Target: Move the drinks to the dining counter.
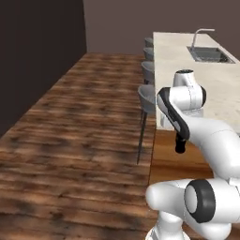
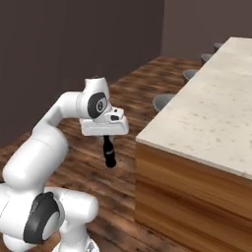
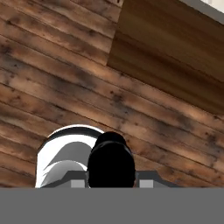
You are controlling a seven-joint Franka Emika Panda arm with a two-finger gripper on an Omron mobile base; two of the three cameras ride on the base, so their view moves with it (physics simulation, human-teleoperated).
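My gripper points down and is shut on a dark, bottle-shaped drink, which hangs upright beneath it over the wooden floor. The same dark bottle shows below my forearm in the left base view. In the hand view its round black top sits between my fingertips, at my gripper. The dining counter is a long pale speckled stone top on a wood body, just right of the bottle. The bottle is apart from the counter's near end and roughly level with its top edge.
A built-in sink with a curved faucet lies at the far end of the dining counter. Grey round stools line its left side. Wooden floor spreads to the left, up to dark walls.
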